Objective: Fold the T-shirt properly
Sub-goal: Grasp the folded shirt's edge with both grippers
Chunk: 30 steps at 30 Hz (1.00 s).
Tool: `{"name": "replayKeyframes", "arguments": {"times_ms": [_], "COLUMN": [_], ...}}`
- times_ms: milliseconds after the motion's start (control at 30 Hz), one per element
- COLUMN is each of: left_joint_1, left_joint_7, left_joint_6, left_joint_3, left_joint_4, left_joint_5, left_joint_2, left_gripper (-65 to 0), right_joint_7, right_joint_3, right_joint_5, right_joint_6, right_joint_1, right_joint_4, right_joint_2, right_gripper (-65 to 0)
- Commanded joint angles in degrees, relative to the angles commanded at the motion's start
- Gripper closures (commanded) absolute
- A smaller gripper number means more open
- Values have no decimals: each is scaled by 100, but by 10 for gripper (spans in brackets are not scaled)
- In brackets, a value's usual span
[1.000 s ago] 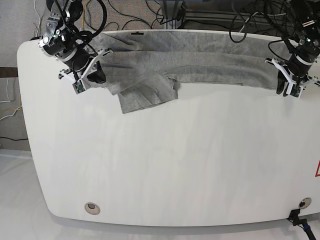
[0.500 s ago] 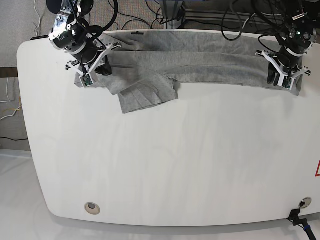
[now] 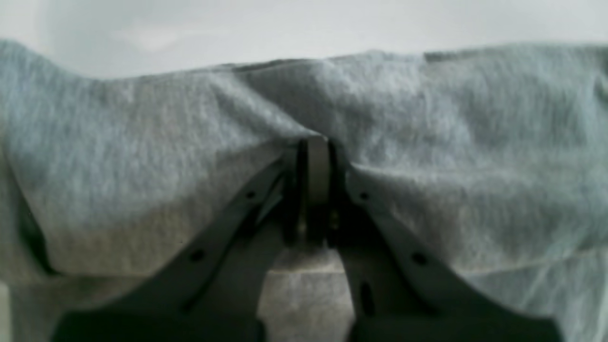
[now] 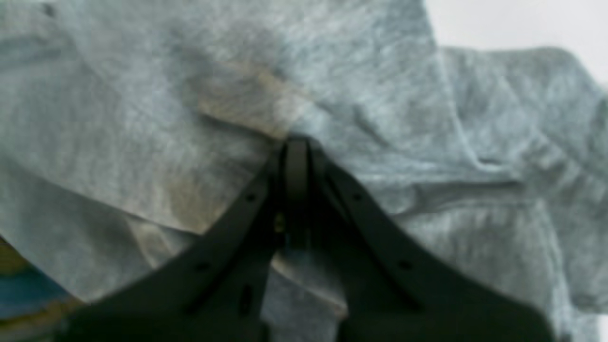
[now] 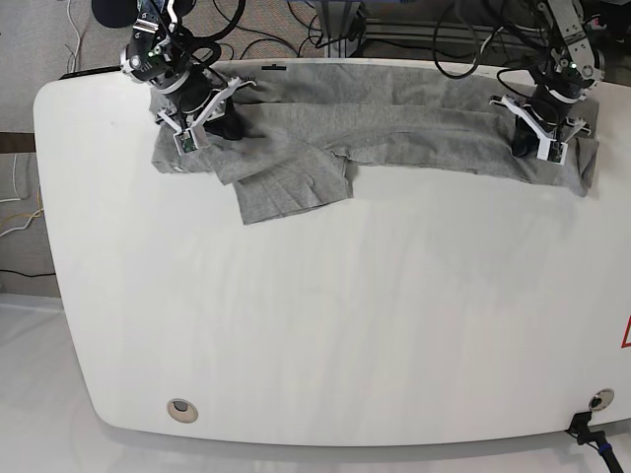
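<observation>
The heather-grey T-shirt [image 5: 394, 123] lies bunched in a long band across the table's far edge, one sleeve [image 5: 291, 187] splayed toward the middle. In the base view my right gripper [image 5: 205, 126] sits on the shirt's left end and my left gripper [image 5: 537, 140] on its right end. The left wrist view shows the left gripper [image 3: 316, 156] shut on a ridge of T-shirt [image 3: 427, 142] fabric. In the right wrist view the right gripper [image 4: 297, 152] is shut on a fold of the T-shirt [image 4: 190, 118].
The white table [image 5: 345, 325] stretches toward the near edge, with a round grommet [image 5: 181, 409] at the front left and another [image 5: 599, 399] at the front right. Cables [image 5: 325, 30] hang behind the far edge.
Both grippers have moved toward the table's far edge and inward over the shirt. The cloth ends stick out beyond them, and a flap now hangs at the right end.
</observation>
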State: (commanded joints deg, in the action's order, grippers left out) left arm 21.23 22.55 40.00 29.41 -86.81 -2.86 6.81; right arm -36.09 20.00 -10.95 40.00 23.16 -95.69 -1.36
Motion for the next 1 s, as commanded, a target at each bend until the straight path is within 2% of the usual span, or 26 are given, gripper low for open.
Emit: {"name": "replayKeyframes", "arguments": {"times_ms": [167, 300, 633, 1000], "left_joint_1": [-246, -501, -1292, -1380], "left_joint_7": [0, 0, 0, 0], "left_joint_6": [0, 0, 0, 0], "left_joint_3": [-9, 0, 18, 18], "left_joint_4": [334, 695, 1495, 1486], "left_joint_5": [9, 18, 9, 0], "left_joint_2": [79, 176, 369, 378], "left_gripper": [-1, -1, -1, -5], "right_joint_7": [202, 220, 747, 905], "right_joint_3": [26, 35, 35, 35], "right_joint_5": [0, 0, -35, -35], "right_joint_6": [0, 0, 0, 0], "right_joint_1": [-220, -624, -1521, -1635], "right_joint_4": [492, 1037, 2171, 2268], "right_joint_2": [-44, -246, -712, -730], "right_gripper": [0, 0, 0, 0]}}
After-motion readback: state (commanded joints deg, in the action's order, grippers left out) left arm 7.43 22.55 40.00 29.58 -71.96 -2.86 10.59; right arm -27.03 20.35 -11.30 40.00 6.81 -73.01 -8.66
